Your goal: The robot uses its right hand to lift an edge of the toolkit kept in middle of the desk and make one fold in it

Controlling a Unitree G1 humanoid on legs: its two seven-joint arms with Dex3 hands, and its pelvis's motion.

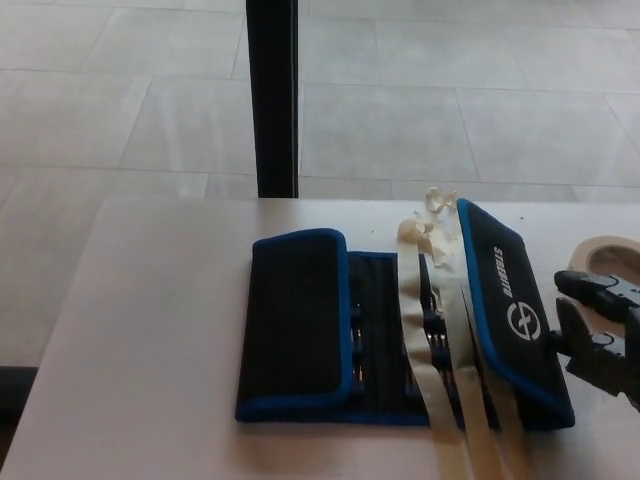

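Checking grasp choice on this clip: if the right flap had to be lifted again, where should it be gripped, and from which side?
Grip the right flap by its blue-trimmed free edge, coming in from the left, opposite where the right robot hand sits. That left edge looks raised off the desk, leaving room for fingers beneath; the inner side lies over the tan straps.
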